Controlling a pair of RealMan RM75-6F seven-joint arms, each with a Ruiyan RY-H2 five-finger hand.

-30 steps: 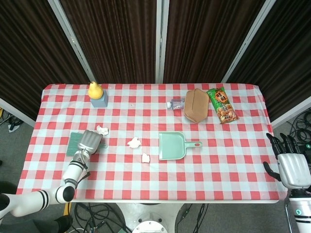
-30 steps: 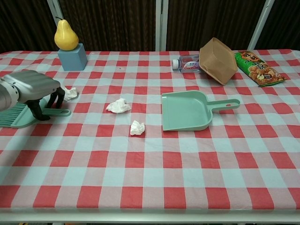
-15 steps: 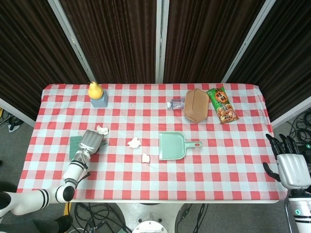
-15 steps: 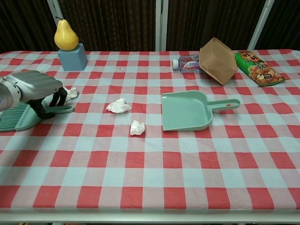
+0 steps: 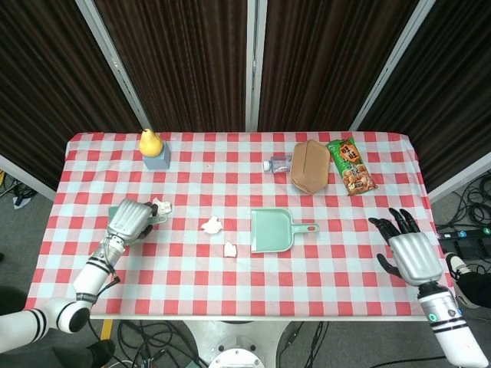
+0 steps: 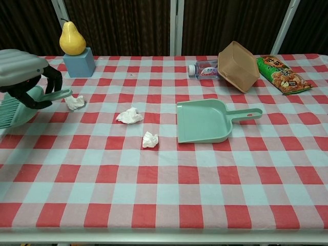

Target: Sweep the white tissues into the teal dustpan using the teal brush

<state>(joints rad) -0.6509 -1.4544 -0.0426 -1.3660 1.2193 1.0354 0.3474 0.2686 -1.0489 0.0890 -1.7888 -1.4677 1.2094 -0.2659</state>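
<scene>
Left hand (image 6: 23, 69) holds the brush (image 6: 20, 105).
Right hand (image 5: 410, 249) is open and holds nothing, by the table's (image 5: 345, 253) right edge.

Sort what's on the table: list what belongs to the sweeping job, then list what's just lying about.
For the job: teal brush held in the left robot hand; teal dustpan; three white tissues.

Lying about: pear on blue block; water bottle; brown box; snack bag.
</scene>
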